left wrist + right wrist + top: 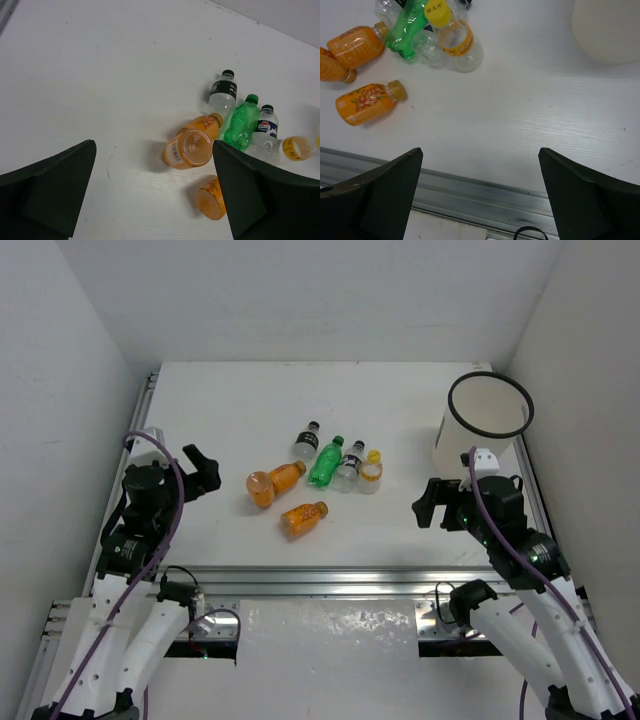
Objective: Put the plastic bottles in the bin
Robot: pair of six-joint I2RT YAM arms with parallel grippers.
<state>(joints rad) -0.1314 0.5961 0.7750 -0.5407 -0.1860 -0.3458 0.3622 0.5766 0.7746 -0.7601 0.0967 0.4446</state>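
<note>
Several plastic bottles lie clustered mid-table. One orange bottle point(272, 483) point(192, 146) lies nearest my left gripper, a second orange one point(303, 517) point(364, 102) just behind it to the right, and a third in front of it to the right. Behind them lie a green bottle point(326, 462) point(242, 125), two clear black-capped bottles point(307, 441) point(350, 465), and a short yellow-capped one point(371, 472) point(452, 35). The white bin point(485, 420) point(607, 30) stands upright at the back right. My left gripper point(205, 470) point(154, 147) is open, left of the cluster. My right gripper point(428, 502) point(480, 150) is open, in front of the bin, holding nothing.
An aluminium rail point(320, 580) point(470, 192) runs along the table's near edge. White walls close in the table on the left, back and right. The bin stands close to the right wall.
</note>
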